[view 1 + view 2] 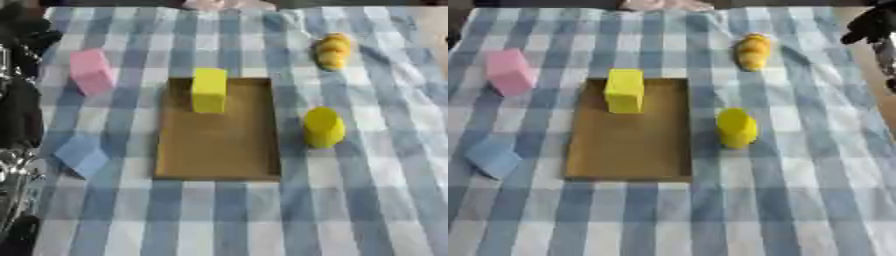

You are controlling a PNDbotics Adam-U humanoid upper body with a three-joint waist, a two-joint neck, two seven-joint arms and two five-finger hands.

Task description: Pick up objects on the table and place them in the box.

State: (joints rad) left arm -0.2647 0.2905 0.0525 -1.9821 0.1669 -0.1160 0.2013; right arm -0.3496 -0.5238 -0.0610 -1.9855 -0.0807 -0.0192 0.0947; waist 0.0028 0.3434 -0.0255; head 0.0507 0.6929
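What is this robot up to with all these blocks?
It is sorting things into the box. A yellow block already stands at the box's far end. Still out on the checked cloth are a pink block, a blue block, a yellow cylinder and an orange-yellow toy. Neither hand holds anything that shows.

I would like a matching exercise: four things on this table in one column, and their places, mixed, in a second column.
Things:
1. yellow block
2. pink block
3. yellow cylinder
4. blue block

Places:
A. right of the box
B. far left, beyond the box's far edge
C. inside the box, at its far end
D. left of the box, near its front

Pairs: 1-C, 2-B, 3-A, 4-D
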